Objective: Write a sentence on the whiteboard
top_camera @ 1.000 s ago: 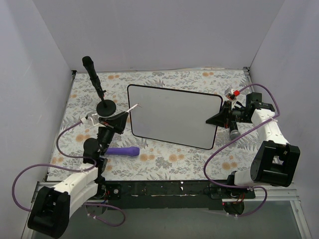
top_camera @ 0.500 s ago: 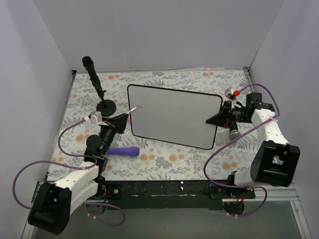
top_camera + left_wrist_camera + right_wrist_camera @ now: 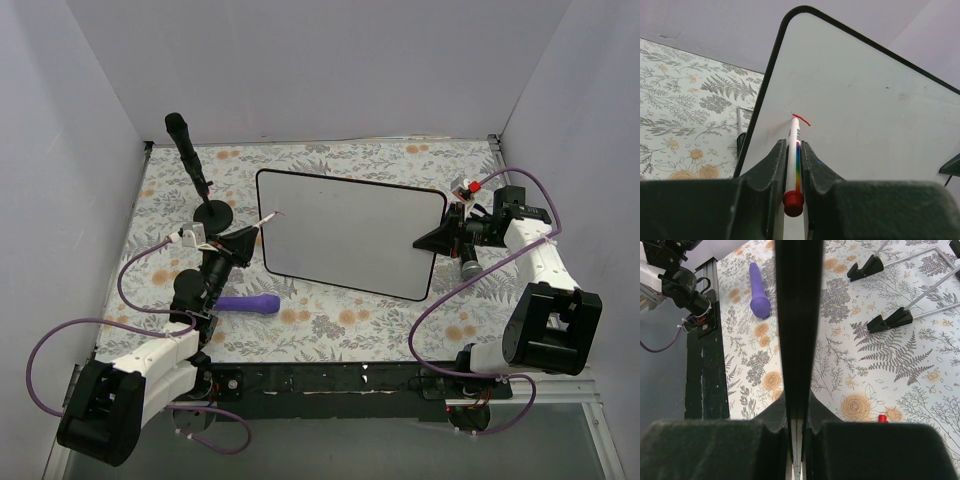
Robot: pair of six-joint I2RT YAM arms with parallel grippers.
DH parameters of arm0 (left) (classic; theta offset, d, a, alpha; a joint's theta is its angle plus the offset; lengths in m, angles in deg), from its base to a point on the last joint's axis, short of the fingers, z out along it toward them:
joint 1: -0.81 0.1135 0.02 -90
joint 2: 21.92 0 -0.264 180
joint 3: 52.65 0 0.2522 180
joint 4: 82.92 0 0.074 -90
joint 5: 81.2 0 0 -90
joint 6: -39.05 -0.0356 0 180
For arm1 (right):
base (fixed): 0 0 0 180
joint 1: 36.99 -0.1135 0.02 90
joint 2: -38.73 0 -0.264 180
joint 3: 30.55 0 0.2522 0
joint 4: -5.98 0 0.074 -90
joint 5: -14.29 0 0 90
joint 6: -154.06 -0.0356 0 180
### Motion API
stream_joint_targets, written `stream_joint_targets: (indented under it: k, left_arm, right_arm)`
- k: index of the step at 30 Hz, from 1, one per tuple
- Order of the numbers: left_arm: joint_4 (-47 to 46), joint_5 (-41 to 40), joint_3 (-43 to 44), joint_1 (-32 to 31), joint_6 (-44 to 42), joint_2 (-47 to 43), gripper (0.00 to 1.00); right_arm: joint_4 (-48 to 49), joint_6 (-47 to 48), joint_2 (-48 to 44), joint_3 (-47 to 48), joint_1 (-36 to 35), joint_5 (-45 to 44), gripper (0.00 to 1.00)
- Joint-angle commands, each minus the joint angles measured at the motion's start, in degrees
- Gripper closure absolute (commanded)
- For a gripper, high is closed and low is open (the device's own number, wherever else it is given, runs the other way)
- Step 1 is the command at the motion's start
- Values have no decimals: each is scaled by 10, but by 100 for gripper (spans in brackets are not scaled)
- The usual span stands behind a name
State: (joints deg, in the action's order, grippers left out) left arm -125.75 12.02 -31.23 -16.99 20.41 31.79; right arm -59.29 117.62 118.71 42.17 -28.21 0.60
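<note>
From above, the whiteboard lies tilted across the middle of the flower-printed desk, a glossy white rectangle in a thin black frame with rounded corners; the left pincer is at its left edge and the right pincer at its right edge; a black microphone on a round base stands behind the left arm, and a smooth purple cylinder lies in front of the board's near left corner.

The left wrist view shows what the top view cannot: the left pincer is closed tight on a white marker with a rainbow stripe and a red end cap; its tip touches the board near the upper left corner, where one short curved red stroke is all of the sentence that shows.

The right wrist view shows the board edge-on as a dark vertical band; the right pincer is clamped shut on that frame edge; beyond it, black feet on thin wire legs rest on the desk.
</note>
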Motion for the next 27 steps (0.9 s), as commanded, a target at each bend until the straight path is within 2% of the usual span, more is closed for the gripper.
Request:
stream_joint_targets:
  k: [1,11,27]
  left_arm:
    - [-10,-9,22,2,-14,1,100]
    - [21,-13,23,2,-19,-4,100]
    - [182,-7,4,2,16,-62,100]
  right_arm:
    - [-5,15,-1,7,-2,-21,99]
    - [-5,15,-2,7,-2,-21,99]
    - [-5,15,-4,7,-2,-21,99]
